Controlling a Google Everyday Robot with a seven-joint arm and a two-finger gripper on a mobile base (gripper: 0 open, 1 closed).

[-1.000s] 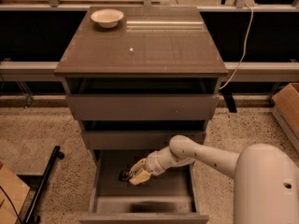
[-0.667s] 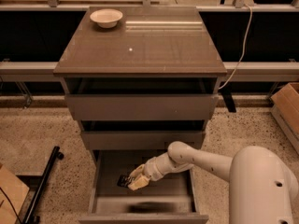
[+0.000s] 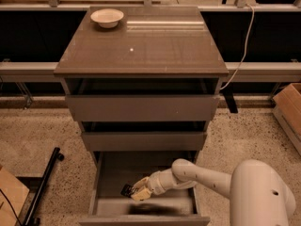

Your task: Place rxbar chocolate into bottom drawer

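Note:
The bottom drawer (image 3: 109,173) is pulled wide open under two shallower drawers. My gripper (image 3: 136,192) reaches down into it, low over the drawer floor near the front left. The rxbar chocolate (image 3: 127,190), a small black bar, shows at the fingertips on the gripper's left side, close to the drawer floor. Most of the bar is hidden by the cream-coloured fingers (image 3: 141,194). My white arm (image 3: 207,175) comes in from the lower right.
A white bowl (image 3: 107,17) sits at the back left of the cabinet top (image 3: 155,46). A black pole (image 3: 42,187) lies on the floor at the left. A cardboard box (image 3: 289,109) stands at the right. A cable (image 3: 242,46) hangs behind.
The gripper has moved slightly lower and toward the drawer's front with the black bar at its tips. The arm's elbow has dropped a little.

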